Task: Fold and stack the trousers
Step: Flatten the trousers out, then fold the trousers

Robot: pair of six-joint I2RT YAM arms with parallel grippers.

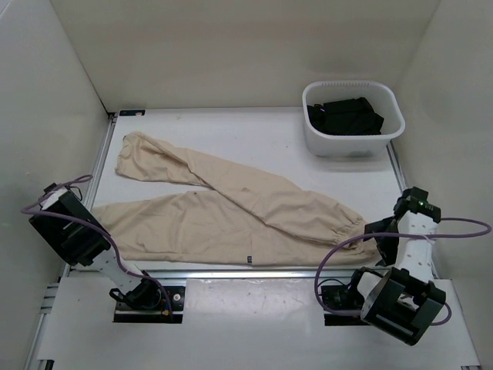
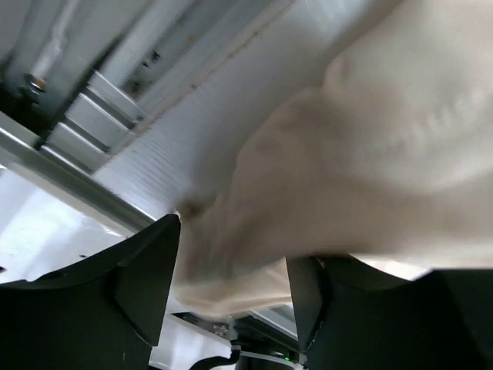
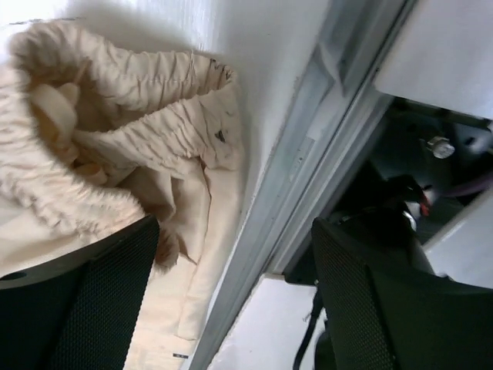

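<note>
Top external: shows the trousers spread unfolded across the tabletop, legs overlapping. Left wrist: finds left tool parted, straddling a bunched cloth edge. Right wrist: finds right tool parted, empty, just beside the gathered waistband. Could pinch only one thin layer, or drag cloth over the near rail if lifted unevenly.

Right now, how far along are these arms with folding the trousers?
Done: nothing yet. The trousers lie spread out, unfolded, across the table. In hand: the left tool sits over one end with cloth between its fingers, and the right tool is open beside the gathered end by the table's edge. Left: all the folding, then the stacking.
</note>
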